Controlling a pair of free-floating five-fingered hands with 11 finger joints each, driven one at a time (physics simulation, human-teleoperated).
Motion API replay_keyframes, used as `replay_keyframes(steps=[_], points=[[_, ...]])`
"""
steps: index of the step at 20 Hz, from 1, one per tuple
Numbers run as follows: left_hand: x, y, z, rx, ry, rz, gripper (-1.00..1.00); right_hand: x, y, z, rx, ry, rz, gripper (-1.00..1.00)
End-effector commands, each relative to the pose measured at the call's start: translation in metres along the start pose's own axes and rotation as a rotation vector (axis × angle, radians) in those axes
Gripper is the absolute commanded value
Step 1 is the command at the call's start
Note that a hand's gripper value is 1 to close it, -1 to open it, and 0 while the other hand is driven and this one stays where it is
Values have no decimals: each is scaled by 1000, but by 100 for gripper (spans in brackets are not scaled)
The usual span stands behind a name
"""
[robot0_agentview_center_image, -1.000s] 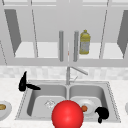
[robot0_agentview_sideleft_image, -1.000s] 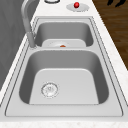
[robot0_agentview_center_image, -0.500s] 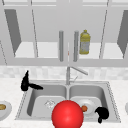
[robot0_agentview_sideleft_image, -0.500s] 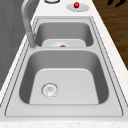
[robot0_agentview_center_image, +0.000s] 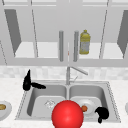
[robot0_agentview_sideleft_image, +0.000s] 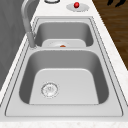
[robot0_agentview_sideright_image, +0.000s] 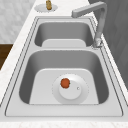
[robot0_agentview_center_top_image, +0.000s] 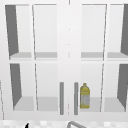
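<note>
Two black shapes hover at the sink (robot0_agentview_center_image: 112, 100): the left robot hand (robot0_agentview_center_image: 27, 82), fingers straight, over its back-left corner, and the right robot hand (robot0_agentview_center_image: 102, 113), curled on nothing, beside the plate (robot0_agentview_center_image: 88, 106) bearing an orange fruit (robot0_agentview_center_image: 84, 108).

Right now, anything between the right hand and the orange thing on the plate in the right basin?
Nothing visible. The right hand hovers at the right basin's front-right corner; the small orange thing lies on the plate just left of it, gap open.
</note>
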Motion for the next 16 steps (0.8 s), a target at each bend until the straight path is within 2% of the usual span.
replay_keyframes(steps=[1, 16], points=[[10, -4, -11, 117, 44, -20, -100, 0, 0, 0, 0, 0, 0, 0], [48, -20, -54, 148, 50, -23, -100, 0, 0, 0, 0, 0, 0, 0]])
